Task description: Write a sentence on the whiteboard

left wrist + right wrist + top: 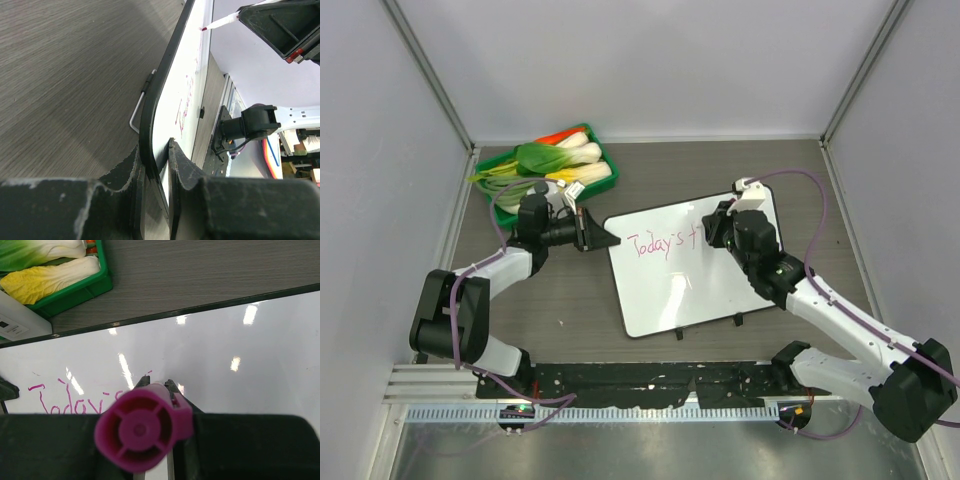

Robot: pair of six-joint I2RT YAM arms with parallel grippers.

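Top cam: the whiteboard (690, 290) lies flat mid-table, skewed, with its long edge running roughly from 9 to 3 o'clock. The sentence (660, 243) so far reads "Today's" plus a crossed "t", along the board's 12 o'clock edge; the rest isn't written yet. The left gripper (605, 240) is at the board's 10 o'clock corner and the right gripper (720, 232) is over its 1 o'clock area. The green tray (617, 178) w/ veg is at 11 o'clock, near the board but apart from it.

Left wrist cam: the left gripper (156, 155) has its jaws nearly together, pinching the board's thin black rim. The marker (220, 22) tip touches the white face at 12 o'clock. A wire foot (137, 112) sticks out under the rim.

Right wrist cam: the right gripper (156, 385) is clamped tight on the marker (142, 427), whose magenta butt end faces the lens. The pink script (75, 402) is at 8 o'clock and the glossy board (240, 340) fills the middle of the frame.

Handling, my read: the board looks stiff and prob. light, w/ a slick face, so it'll skate on the tabletop under pen pressure. The rim corner is the place to hold it. Ink likely smears, so I'd stay off the face.
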